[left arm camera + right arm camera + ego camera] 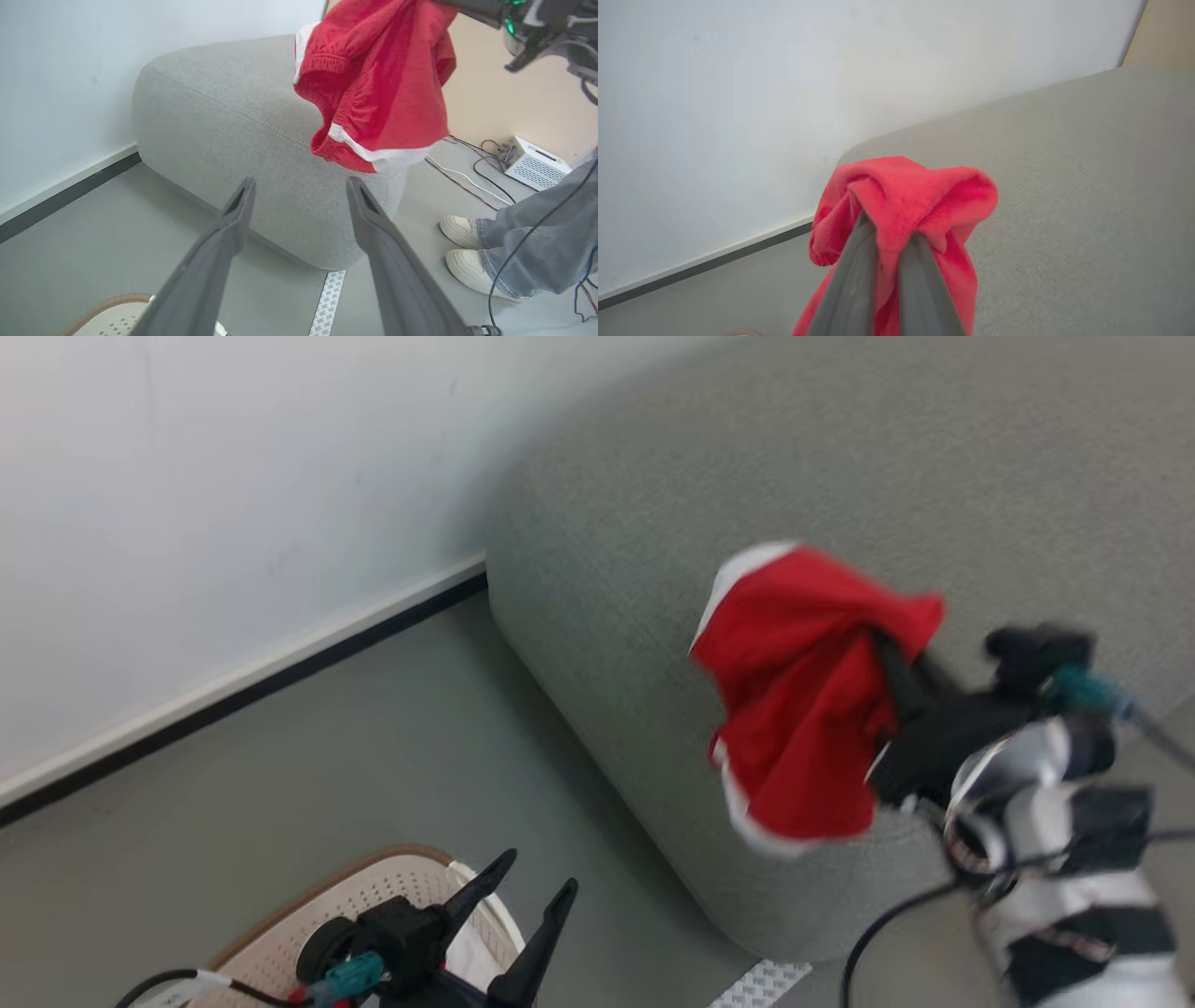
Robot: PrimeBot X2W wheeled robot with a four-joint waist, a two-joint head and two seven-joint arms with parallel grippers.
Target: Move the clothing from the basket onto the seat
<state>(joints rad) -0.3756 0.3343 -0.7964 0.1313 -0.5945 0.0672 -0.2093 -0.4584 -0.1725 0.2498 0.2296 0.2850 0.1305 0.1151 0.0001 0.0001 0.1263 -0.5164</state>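
Head view: the right gripper (885, 658) has its jaws closed on a bunch of a red garment (794, 709), which hangs free in the air with its white trim lowest; the right wrist view shows the cloth pinched between the two fingers (859, 261) and draped over their tips. The garment is clear of the basket (308, 924), which stands on the floor by the sofa (635, 523); it hangs over the sofa's rounded near end, not touching it. The left gripper (540, 873) is above the basket, jaws open and empty. I judge this to be the carry step, close to the drop; the next move calls for bringing the garment further in over the cushion, lowering it until it rests, then opening the jaws, since a release here could let it slide to the floor.
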